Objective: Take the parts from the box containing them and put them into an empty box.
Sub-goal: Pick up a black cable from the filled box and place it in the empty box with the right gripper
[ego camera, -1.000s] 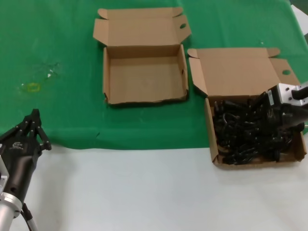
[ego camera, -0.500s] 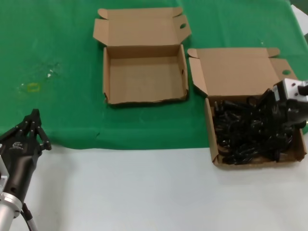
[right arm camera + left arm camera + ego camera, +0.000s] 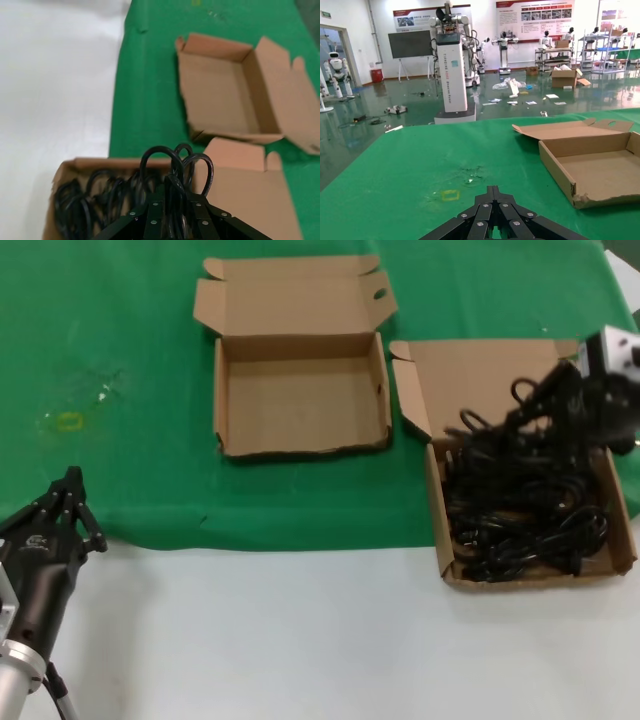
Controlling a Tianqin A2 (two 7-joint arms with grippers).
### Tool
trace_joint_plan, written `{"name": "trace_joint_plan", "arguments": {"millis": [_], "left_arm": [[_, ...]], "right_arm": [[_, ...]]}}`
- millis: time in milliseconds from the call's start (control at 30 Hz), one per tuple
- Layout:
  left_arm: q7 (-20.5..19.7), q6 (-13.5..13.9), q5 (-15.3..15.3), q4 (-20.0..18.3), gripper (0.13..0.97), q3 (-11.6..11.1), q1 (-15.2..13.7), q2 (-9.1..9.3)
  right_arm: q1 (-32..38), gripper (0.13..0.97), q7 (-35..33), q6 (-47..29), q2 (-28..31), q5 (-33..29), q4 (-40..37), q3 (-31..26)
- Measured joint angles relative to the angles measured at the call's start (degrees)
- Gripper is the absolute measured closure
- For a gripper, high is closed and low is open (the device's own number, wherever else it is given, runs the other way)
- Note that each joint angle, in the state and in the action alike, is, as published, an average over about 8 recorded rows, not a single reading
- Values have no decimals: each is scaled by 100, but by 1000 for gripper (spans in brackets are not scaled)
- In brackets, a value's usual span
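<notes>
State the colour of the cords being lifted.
Black; the cords show best in the right wrist view.

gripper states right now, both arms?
Left gripper: shut, holding nothing, parked at the table's near left.
Right gripper: shut on a power cord, above the full box.

We see two open cardboard boxes on a green cloth [image 3: 130,470] that gives way to a pale table surface [image 3: 300,640] nearer us. The empty box [image 3: 300,390] sits toward the middle, its front wall wavy, its lid folded back. To its right, the box containing them [image 3: 620,530] is packed with tangled black cords. Our right gripper [image 3: 560,400] hangs over that box's far side, clamped on a bundle of the parts [image 3: 500,425], whose loops trail down into the pile. Our left gripper [image 3: 68,490] hovers well above the table at the cloth's near edge, fingertips drawn together, well apart from both boxes.
</notes>
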Motion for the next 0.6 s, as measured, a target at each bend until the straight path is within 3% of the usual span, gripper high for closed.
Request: {"name": "trace_joint_plan", "arguments": {"millis": [267, 600], "left_arm": [[0, 0, 0, 0, 953, 0, 0, 0], [0, 0, 0, 0, 953, 0, 0, 0]], "right_arm": [[491, 887, -41, 35, -468, -51, -387, -72], [1088, 887, -714, 403, -1500, -128, -1807, -262]]}}
